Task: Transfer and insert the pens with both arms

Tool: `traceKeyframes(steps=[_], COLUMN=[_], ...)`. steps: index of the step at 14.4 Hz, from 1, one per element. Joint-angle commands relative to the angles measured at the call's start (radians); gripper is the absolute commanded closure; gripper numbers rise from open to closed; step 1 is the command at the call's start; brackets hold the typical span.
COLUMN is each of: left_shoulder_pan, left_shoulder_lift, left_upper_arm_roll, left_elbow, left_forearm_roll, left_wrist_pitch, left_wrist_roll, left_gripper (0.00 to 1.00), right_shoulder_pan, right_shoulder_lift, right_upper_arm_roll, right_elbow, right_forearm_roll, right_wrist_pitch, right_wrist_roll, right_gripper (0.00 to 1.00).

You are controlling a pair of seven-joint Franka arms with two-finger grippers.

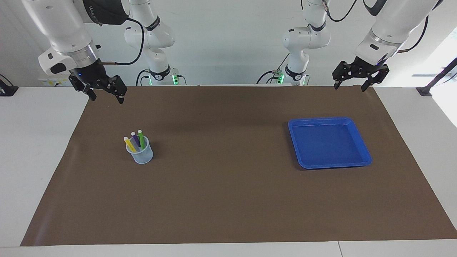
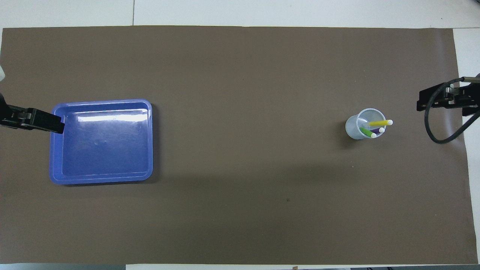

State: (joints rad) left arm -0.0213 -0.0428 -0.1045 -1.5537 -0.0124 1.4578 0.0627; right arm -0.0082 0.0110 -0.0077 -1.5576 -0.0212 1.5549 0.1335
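Observation:
Three pens stand tilted in a translucent cup [image 1: 143,156] on the brown mat, toward the right arm's end: yellow pen [image 1: 129,144], purple pen [image 1: 135,139] and green pen [image 1: 141,139], pale caps up. From overhead the cup [image 2: 353,128] shows the yellow pen [image 2: 378,123] leaning over its rim. My right gripper [image 1: 106,99] hangs open and empty above the mat's corner by the robots, apart from the cup. My left gripper [image 1: 350,87] hangs open and empty above the mat's edge, on the robots' side of the blue tray [image 1: 335,165].
The blue tray [image 2: 101,180] lies empty toward the left arm's end. The brown mat [image 1: 228,200] covers most of the white table. Two smaller white arms with green lights stand at the back, between the big arms.

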Motion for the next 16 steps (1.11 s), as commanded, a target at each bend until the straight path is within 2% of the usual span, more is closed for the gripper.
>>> traceKeyframes(steps=[1, 8, 16], left_shoulder_pan=[-0.008, 0.000, 0.003], left_shoulder_lift=[-0.020, -0.022, -0.023], left_upper_arm_roll=[0.003, 0.005, 0.003], left_elbow=[-0.019, -0.022, -0.029], left_forearm_roll=[-0.006, -0.008, -0.008], left_wrist_pitch=[-0.002, -0.007, -0.004], left_wrist_roll=[-0.067, -0.077, -0.077], left_gripper=[0.00, 0.00, 0.00], right_shoulder_pan=[-0.003, -0.002, -0.001], right_shoulder_lift=[-0.035, -0.045, -0.036], right_upper_arm_roll=[-0.002, -0.002, 0.009], right_elbow=[-0.054, -0.065, -0.024], right_forearm_roll=[0.003, 0.004, 0.004], right_wrist_pitch=[0.025, 0.050, 0.022], right_wrist_roll=[0.017, 0.017, -0.008], right_gripper=[0.00, 0.00, 0.00])
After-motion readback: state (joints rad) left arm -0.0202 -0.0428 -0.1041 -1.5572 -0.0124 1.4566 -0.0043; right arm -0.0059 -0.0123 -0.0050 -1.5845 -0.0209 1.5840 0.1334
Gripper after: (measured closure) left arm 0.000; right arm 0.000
